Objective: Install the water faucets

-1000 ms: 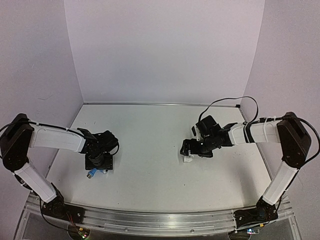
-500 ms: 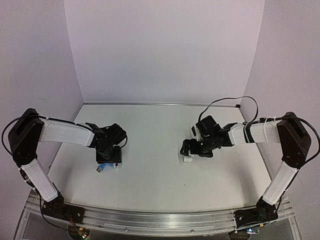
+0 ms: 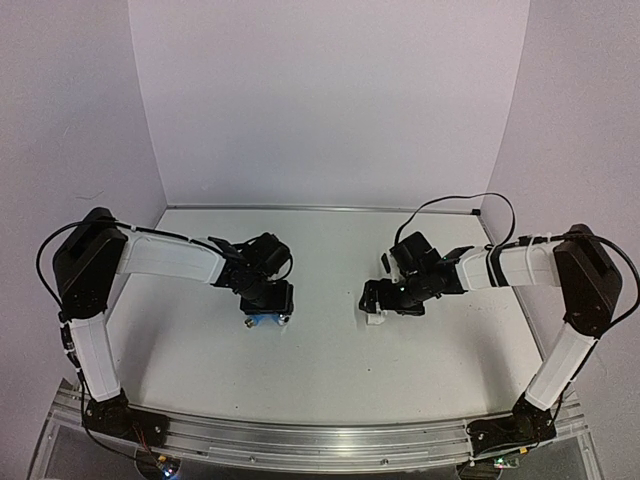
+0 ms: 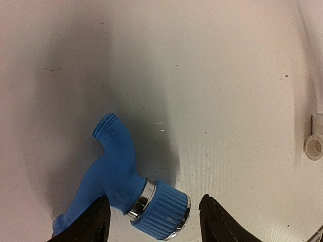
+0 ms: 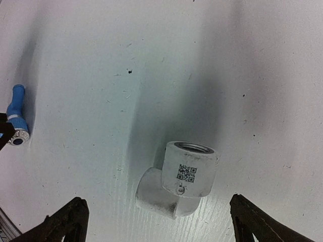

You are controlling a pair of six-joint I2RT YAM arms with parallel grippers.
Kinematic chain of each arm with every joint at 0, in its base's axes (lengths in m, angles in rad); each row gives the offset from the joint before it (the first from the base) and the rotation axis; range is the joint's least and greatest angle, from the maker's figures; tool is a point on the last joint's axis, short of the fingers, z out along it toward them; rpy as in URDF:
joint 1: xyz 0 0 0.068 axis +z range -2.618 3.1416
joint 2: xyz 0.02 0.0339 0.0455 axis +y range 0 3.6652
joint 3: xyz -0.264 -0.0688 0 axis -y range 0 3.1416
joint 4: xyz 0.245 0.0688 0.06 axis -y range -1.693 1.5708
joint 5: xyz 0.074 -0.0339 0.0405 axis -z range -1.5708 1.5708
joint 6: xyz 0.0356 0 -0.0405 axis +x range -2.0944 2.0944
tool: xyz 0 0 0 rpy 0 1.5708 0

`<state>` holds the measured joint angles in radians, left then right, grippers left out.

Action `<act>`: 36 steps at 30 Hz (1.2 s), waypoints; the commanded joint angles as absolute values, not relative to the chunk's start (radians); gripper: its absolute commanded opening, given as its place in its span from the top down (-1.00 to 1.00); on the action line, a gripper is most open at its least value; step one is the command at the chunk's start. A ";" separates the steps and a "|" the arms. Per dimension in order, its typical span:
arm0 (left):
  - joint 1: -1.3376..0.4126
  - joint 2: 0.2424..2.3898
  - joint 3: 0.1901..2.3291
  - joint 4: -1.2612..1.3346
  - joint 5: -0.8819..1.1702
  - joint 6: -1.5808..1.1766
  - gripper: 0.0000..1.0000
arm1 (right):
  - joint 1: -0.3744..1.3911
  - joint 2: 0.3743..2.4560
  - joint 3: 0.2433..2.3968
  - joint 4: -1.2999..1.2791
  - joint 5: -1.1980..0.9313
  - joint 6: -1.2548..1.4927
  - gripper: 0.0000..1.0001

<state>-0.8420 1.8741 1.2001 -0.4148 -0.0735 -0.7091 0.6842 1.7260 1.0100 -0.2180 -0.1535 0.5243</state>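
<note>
The water faucet (image 4: 118,184), blue plastic with a ribbed knob and a chrome ring, sits between the fingers of my left gripper (image 4: 151,227). The left finger touches its body and the right finger stands close by the knob; it casts a shadow on the table below. In the top view the left gripper (image 3: 268,300) is left of centre with the faucet (image 3: 262,320) under it. The white fitting (image 5: 181,184), with a QR label, lies on the table between the wide-apart fingers of my open right gripper (image 5: 156,222), touching neither. The top view shows it (image 3: 375,320) at the right gripper (image 3: 385,297).
The faucet also shows at the left edge of the right wrist view (image 5: 15,118), and the fitting at the right edge of the left wrist view (image 4: 315,143). A black cable (image 3: 455,205) arcs over the right arm. White walls (image 3: 330,100) close in the table's back and sides.
My left gripper has moved right and a little farther back, towards the table's middle, and the blue faucet has travelled with it. The right gripper and the white fitting have stayed put.
</note>
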 commanded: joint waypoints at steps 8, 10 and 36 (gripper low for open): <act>-0.856 1.715 1.236 -0.377 -0.052 -0.631 -0.65 | 0.691 1.703 1.013 -0.216 -0.118 0.507 -0.96; -0.856 1.671 1.223 -0.373 -0.052 -0.632 -0.68 | 0.691 1.713 1.017 -0.218 -0.113 0.502 -0.97; -0.856 1.497 1.078 -0.329 -0.055 -0.664 -0.81 | 0.688 1.992 1.329 -0.506 0.012 0.553 -0.10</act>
<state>-0.8577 1.5442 1.0840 -0.3646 -0.0525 -0.6593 0.6857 1.9827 1.2928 -0.4724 0.0092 0.5718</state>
